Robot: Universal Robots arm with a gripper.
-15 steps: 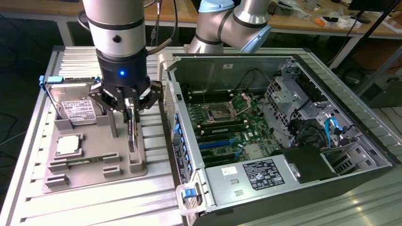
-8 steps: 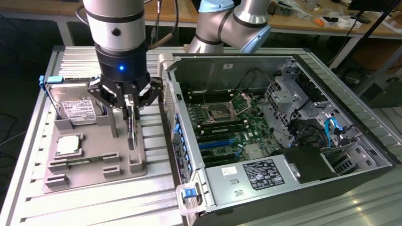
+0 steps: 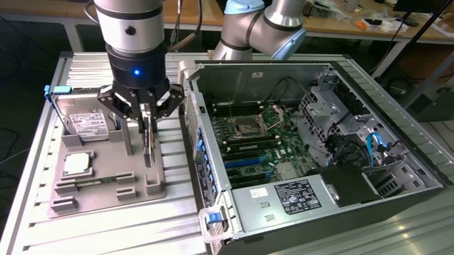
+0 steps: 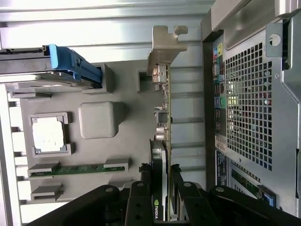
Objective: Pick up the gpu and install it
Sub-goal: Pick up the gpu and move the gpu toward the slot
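The gpu [image 3: 148, 150] is a thin dark card held on edge, hanging straight down over the grey holder tray [image 3: 106, 194]. In the wrist view the gpu [image 4: 165, 117] is edge-on, its silvery end bracket at the far end. My gripper [image 3: 146, 126] is shut on the card's upper edge, and the gripper [image 4: 161, 169] has one black finger on each side of it. I cannot tell whether the card's lower edge still touches the tray. The open computer case [image 3: 212, 175] stands just to the exterior view's right of the card.
On the tray sit a silver hard drive [image 3: 89, 126] in a blue frame [image 4: 70, 63], a square silver chip [image 3: 76, 164] and a memory stick [image 4: 77, 168]. The motherboard [image 3: 262, 143] lies inside the case. The case's perforated rear panel [image 4: 244, 103] is close beside the card.
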